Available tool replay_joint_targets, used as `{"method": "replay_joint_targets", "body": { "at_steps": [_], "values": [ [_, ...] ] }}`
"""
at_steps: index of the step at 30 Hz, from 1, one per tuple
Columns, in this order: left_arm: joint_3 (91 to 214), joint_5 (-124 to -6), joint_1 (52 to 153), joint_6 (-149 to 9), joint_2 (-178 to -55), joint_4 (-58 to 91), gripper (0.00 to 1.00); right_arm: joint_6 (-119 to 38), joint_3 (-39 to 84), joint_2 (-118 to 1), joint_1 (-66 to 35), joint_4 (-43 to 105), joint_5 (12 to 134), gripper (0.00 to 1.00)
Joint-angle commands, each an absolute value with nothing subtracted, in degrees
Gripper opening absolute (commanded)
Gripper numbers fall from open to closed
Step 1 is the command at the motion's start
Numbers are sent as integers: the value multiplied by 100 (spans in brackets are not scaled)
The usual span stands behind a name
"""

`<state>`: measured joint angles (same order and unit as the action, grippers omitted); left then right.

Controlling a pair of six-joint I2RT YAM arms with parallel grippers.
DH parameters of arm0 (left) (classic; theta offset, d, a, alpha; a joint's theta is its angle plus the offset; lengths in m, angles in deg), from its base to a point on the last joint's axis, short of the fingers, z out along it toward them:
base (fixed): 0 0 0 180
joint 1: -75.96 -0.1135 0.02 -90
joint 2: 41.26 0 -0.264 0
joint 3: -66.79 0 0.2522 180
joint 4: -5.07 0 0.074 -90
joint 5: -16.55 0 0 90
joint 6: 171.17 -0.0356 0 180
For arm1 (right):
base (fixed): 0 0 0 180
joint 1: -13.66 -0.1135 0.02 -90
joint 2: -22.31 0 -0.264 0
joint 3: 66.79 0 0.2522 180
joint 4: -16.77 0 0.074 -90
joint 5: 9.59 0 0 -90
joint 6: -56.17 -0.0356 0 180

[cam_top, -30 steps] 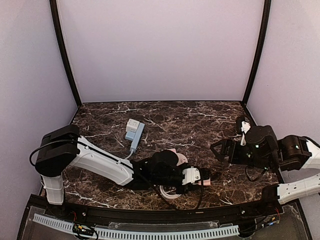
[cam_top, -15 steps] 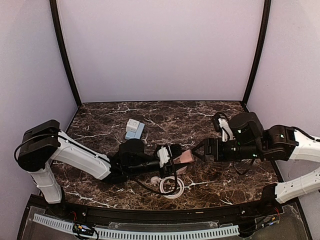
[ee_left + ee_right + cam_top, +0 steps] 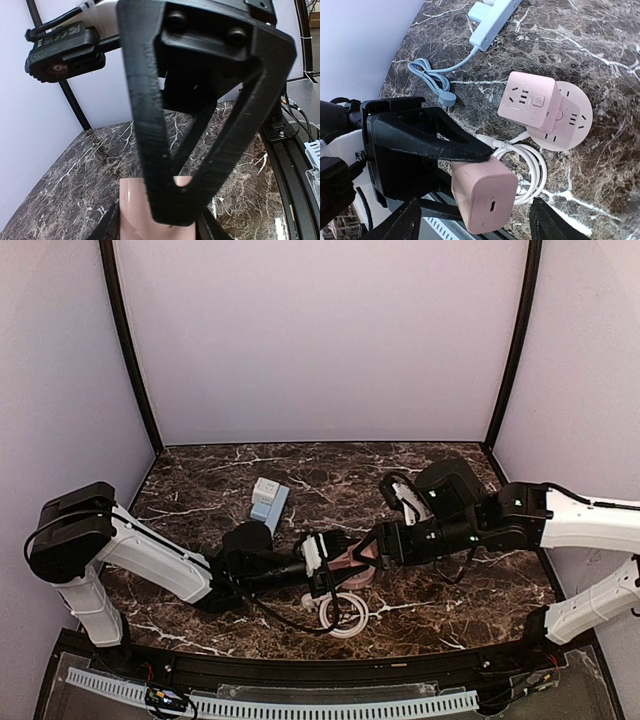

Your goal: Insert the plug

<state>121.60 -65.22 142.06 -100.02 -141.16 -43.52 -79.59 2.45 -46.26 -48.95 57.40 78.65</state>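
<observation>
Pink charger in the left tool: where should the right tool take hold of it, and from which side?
Probably the free end of the pink charger, on its two flat side walls. The left tool pinches the other end, leaving the block's port face towards the right tool. Coming straight at that face, open fingers straddling the block, looks best. Its prongs are not visible.

Your left end effector (image 3: pixel 338 562) with pink plug (image 3: pixel 484 194) crowds pink socket cube (image 3: pixel 527 102) near side; white cable coil (image 3: pixel 540 167) beside. You get open bench (image 3: pixel 430 465) far right of blue strip (image 3: pixel 275 505).
</observation>
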Motion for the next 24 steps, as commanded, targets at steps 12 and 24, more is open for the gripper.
{"method": "replay_joint_targets", "body": {
  "at_steps": [12, 24],
  "values": [
    [11895, -6228, 14179, -10064, -13783, -4933, 1, -7829, 383, -4920, -4695, 5058, 7139, 45],
    [11917, -6198, 14170, -10083, -13870, -5018, 22, -7770, 360, -4994, -4675, 4967, 6999, 0]
  ]
}}
